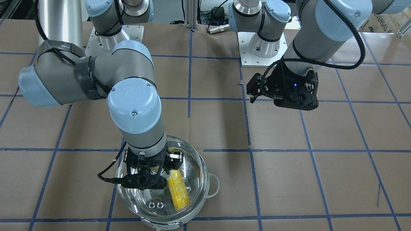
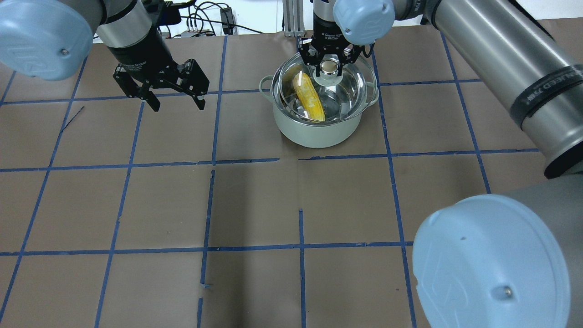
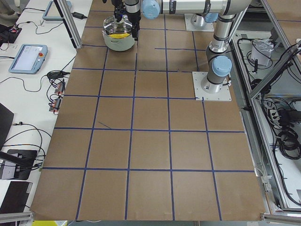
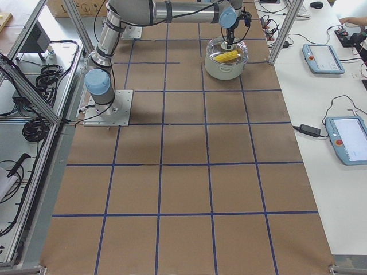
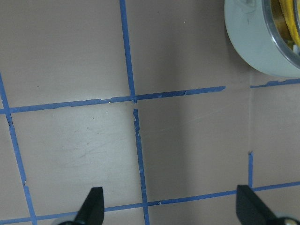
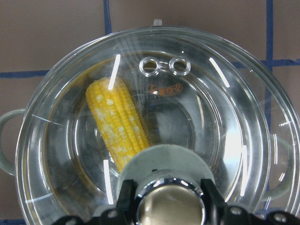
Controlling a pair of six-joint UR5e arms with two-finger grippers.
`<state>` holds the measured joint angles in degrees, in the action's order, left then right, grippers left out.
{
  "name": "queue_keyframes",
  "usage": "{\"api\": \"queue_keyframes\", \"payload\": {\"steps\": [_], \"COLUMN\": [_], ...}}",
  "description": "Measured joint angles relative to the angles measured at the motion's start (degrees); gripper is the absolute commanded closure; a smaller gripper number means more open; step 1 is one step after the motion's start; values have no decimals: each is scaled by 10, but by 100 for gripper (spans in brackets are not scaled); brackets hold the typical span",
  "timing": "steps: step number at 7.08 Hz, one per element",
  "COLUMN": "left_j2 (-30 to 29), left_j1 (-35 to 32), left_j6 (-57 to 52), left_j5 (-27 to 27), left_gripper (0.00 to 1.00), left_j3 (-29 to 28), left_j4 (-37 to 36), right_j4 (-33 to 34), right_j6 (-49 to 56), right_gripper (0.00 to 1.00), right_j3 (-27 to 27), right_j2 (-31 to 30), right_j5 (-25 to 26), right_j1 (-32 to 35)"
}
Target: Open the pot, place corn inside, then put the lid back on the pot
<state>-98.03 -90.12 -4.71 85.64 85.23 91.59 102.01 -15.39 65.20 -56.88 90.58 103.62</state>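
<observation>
The pale grey-green pot [image 2: 319, 132] stands at the far middle of the table. The yellow corn [image 2: 309, 97] lies inside it, seen through the glass. The clear glass lid [image 2: 348, 89] covers the pot's mouth; I cannot tell whether it rests on the rim or hangs just above it. My right gripper [image 2: 329, 66] is shut on the lid's knob [image 6: 171, 206]. The right wrist view shows the corn [image 6: 117, 122] under the lid [image 6: 225, 93]. My left gripper [image 2: 157, 91] is open and empty, above the table to the pot's left.
The table is brown paper with a blue tape grid [image 2: 300, 248]. The left wrist view shows the pot's wall [image 5: 255, 47] at its upper right corner. The arm base plates [image 1: 261, 51] are at the robot's side of the table.
</observation>
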Motion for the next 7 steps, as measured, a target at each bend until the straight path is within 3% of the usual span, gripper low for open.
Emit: {"api": "queue_keyframes", "payload": {"steps": [5, 6, 7], "left_j2": [-1, -1, -1], "left_j1": [1, 1, 1], "left_j6": [-2, -2, -2], "left_j5": [3, 3, 3], "left_gripper": [0, 0, 0], "left_j3": [1, 1, 1], "left_j4": [2, 2, 2], "right_j4": [4, 4, 4], "right_j6": [-8, -7, -6], "right_gripper": [79, 75, 65], "right_j3": [2, 3, 3], "right_j2": [7, 8, 9], "right_j5": [0, 0, 0], "right_j1": [11, 11, 10]}}
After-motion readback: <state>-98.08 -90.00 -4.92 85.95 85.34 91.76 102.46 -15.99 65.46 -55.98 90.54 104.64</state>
